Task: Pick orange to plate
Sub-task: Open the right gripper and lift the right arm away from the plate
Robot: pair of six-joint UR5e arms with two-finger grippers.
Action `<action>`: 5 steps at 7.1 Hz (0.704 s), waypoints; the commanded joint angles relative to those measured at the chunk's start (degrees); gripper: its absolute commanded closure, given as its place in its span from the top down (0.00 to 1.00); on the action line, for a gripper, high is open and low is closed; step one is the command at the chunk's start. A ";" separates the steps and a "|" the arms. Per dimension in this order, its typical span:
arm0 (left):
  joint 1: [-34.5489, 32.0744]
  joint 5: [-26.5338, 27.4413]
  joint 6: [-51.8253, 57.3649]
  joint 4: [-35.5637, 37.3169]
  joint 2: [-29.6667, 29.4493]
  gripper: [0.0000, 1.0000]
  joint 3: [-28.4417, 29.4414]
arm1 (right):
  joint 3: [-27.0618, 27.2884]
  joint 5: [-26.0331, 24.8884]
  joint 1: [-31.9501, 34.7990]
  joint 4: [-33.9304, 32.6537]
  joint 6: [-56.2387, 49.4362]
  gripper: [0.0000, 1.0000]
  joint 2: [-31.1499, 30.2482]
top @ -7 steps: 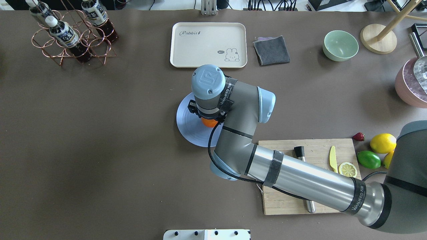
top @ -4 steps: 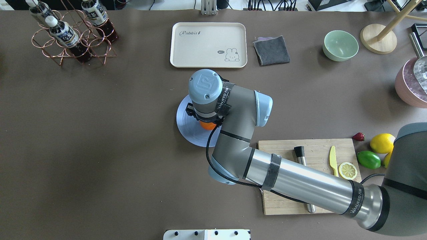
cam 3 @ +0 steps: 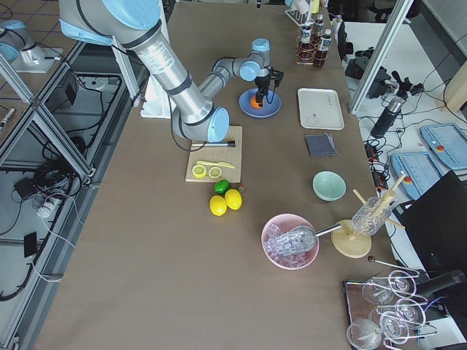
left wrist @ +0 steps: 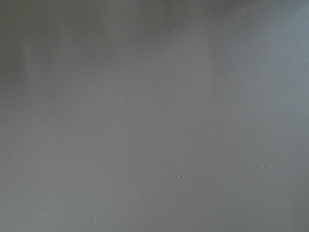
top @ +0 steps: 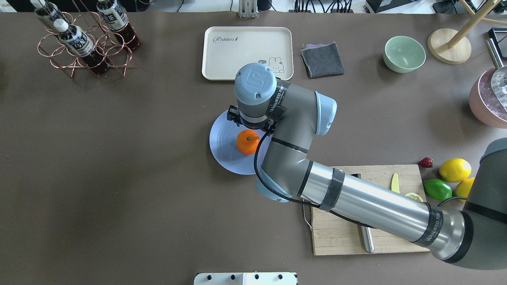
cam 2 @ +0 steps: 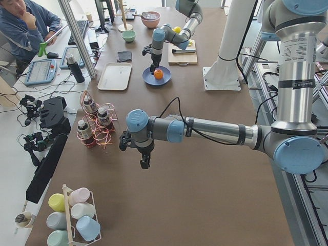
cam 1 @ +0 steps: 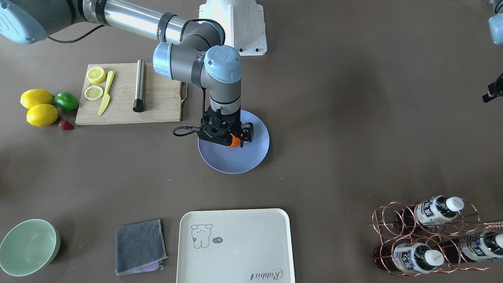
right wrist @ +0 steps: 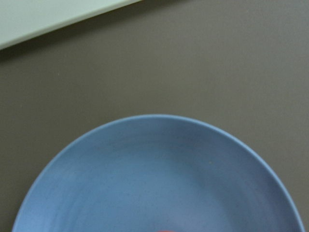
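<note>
The orange (top: pixel 248 141) sits by itself on the periwinkle-blue plate (top: pixel 225 154), stem dimple up, a little right of the plate's middle. My right gripper (cam 1: pixel 237 137) hangs over the plate's far half, beside the orange (cam 1: pixel 234 141) and above it, open and holding nothing. Its wrist hides it in the overhead view. The right wrist view holds the plate (right wrist: pixel 159 174), bare table, a corner of the cream tray and a sliver of the orange. My left gripper (cam 2: pixel 145 163) points down over bare table far to the left; I cannot tell whether it is open or shut.
A cream tray (top: pixel 247 52) lies just beyond the plate, with a grey cloth (top: pixel 322 59) and a green bowl (top: pixel 404 53) to its right. A cutting board (top: pixel 348 233) with a knife, lemons (top: pixel 454 169) and a lime (top: pixel 437 189) is near right. A bottle rack (top: pixel 85 39) stands far left.
The right wrist has moved toward the far side of the plate, off the orange. The orange, half covered under the gripper before, now lies uncovered on the plate, let go.
</note>
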 commanded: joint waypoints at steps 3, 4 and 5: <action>-3.92 0.31 0.09 2.32 -0.02 0.98 2.26 | 8.30 14.03 18.84 -0.15 -27.15 1.00 -14.91; -4.53 0.22 0.09 2.32 -0.11 0.98 2.26 | 8.40 16.41 24.54 0.20 -38.81 1.00 -19.55; -4.45 0.22 0.09 2.32 -0.11 0.98 2.34 | 8.75 20.35 29.91 0.47 -50.67 1.00 -24.64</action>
